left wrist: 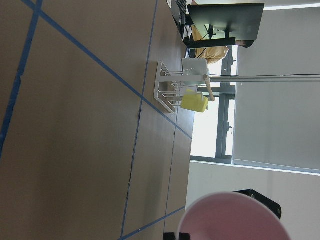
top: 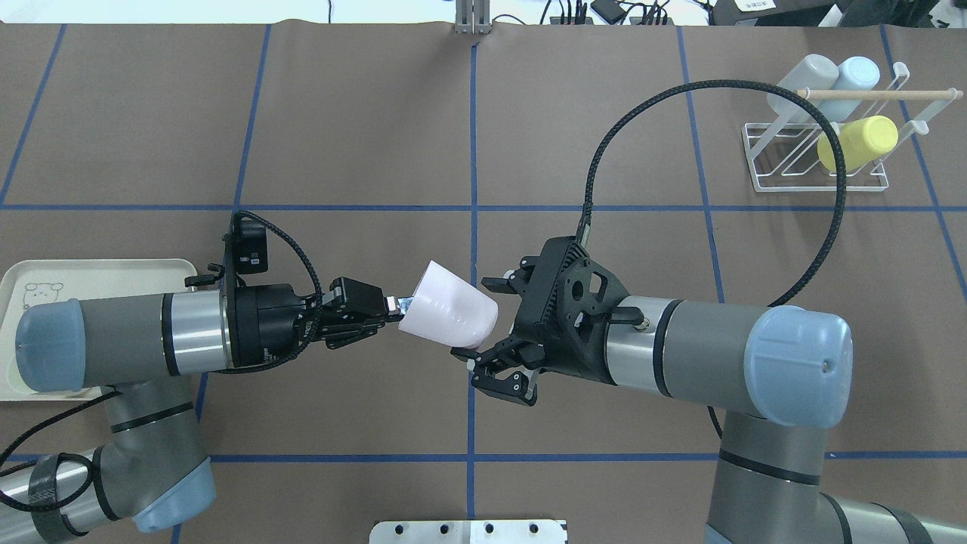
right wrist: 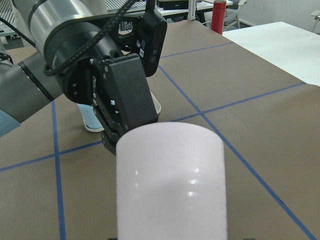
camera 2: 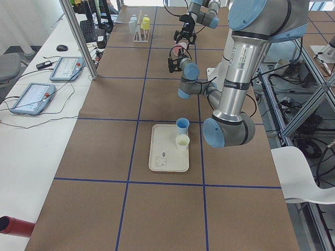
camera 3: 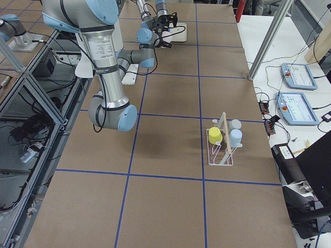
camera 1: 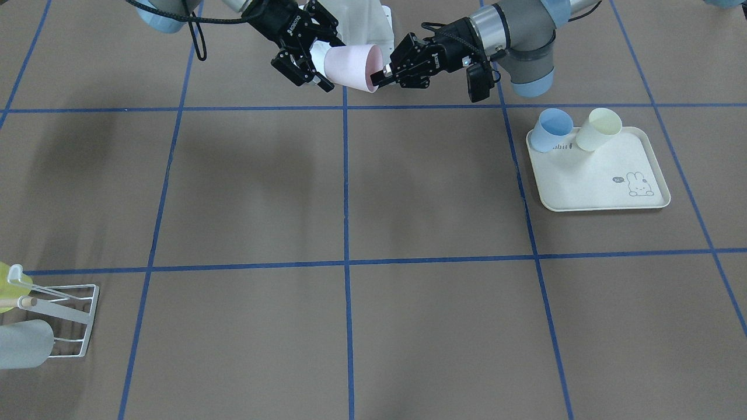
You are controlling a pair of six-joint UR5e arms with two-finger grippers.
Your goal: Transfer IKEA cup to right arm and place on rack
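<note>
A pale pink cup [top: 453, 313] hangs on its side in mid-air over the table's middle, between both grippers. My left gripper [top: 396, 306] is shut on its rim, and it also shows in the front view [camera 1: 379, 76]. My right gripper [top: 483, 325], on the arm with the thick ribbed cable, is open, with its fingers spread either side of the cup's base. The cup shows in the front view [camera 1: 350, 65] and fills the right wrist view [right wrist: 170, 185]. The white wire rack [top: 820, 162] with a wooden dowel [top: 876, 94] stands at the far right.
The rack holds a grey, a light-blue and a yellow cup [top: 857, 143]. A cream tray [camera 1: 595, 186] with a rabbit drawing on my left side carries a blue cup [camera 1: 552, 129] and a cream cup [camera 1: 598, 129]. Blue tape lines cross the brown table.
</note>
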